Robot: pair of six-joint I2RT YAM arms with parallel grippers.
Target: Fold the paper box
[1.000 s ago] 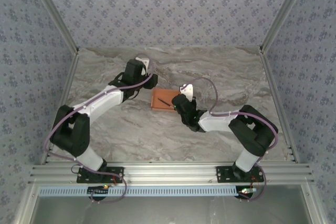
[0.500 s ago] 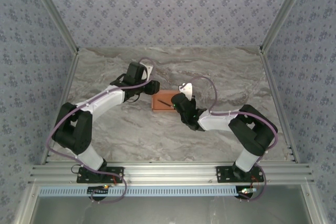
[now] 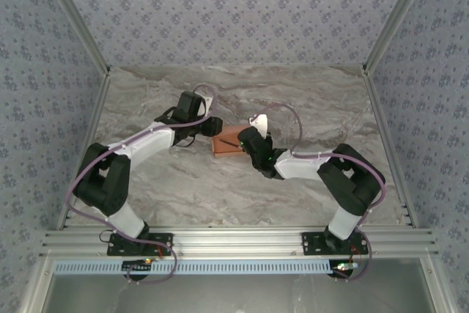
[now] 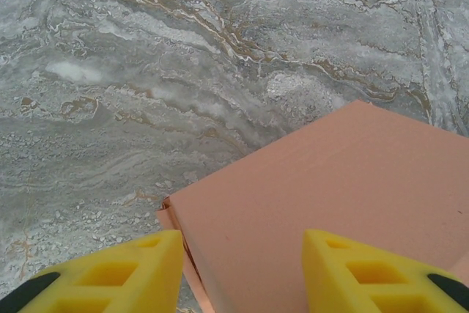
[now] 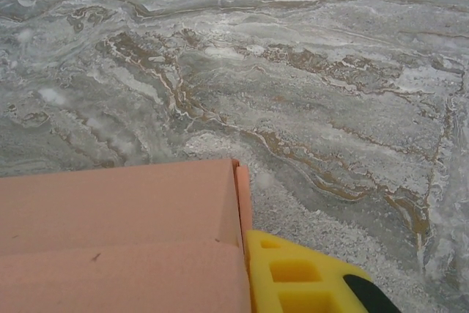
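Observation:
The paper box [image 3: 224, 146] is a small flat salmon-orange box lying on the marble table between both arms. My left gripper [image 3: 213, 126] is at its far left corner. In the left wrist view that corner [image 4: 293, 203] sits between the yellow fingers [image 4: 110, 276], which stand apart; the left one is beside a loose side flap. My right gripper [image 3: 246, 139] is at the box's right end. In the right wrist view one yellow finger [image 5: 315, 284] presses against the end flap [image 5: 243, 196] of the box [image 5: 117, 240]. The box top hides the other finger.
A thin dark stick [image 3: 229, 141] lies across the box's top. Grey-brown marble table [image 3: 183, 181] spreads around the box. Patterned walls with metal posts [image 3: 381, 31] close in the back and sides. The arm bases stand on the rail [image 3: 234, 241] at the near edge.
My left arm has swung right and brought its gripper up to the box's left corner. The right gripper has shifted slightly left and away with the box's right end.

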